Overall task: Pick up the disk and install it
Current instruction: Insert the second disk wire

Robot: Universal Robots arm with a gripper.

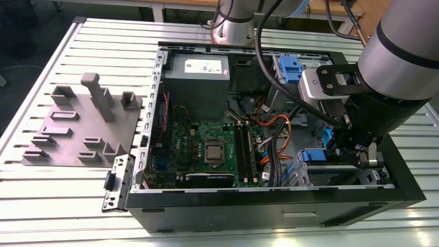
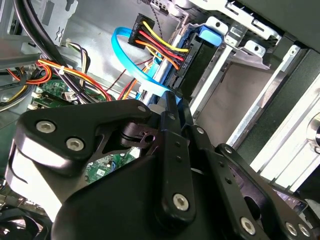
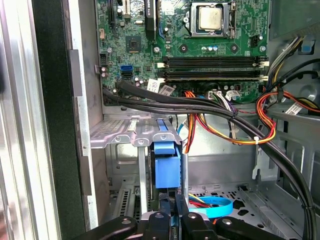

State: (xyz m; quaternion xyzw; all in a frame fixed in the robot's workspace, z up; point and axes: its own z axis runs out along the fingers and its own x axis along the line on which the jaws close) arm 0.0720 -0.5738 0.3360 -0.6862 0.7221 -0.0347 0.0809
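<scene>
Open black computer case (image 1: 404,177) lying on its side on a slatted metal table (image 1: 69,206), interior exposed. Green motherboard (image 1: 205,149) in the middle of the case floor, with processor socket (image 3: 210,17) and memory slots (image 3: 215,62); grey power supply box (image 1: 197,77) with a white sticker toward the far end. Black cable bundle (image 3: 175,102) and red, orange and yellow wires (image 3: 265,125) cross between the board and the drive bays. The disk (image 3: 166,165), seen edge-on by its bright blue bracket, stands upright in the metal drive cage (image 3: 125,132) at the case corner on the exterior view's right; the blue bracket also shows there in the exterior view (image 1: 314,156). A multicoloured power plug (image 2: 150,40) and a flat blue data cable (image 2: 132,62) sit at the drive's end in the second wrist view. Gripper (image 3: 170,220), black, lowered into the case directly at the disk, its fingers (image 3: 181,220) drawn close together against the bracket's edge; whether they actually pinch it cannot be told. Grey moulded fixture plate (image 1: 75,128) with upright pegs lies on the table beside the case, on the exterior view's left. A second blue bracket (image 1: 289,69) sits in the far bay.
</scene>
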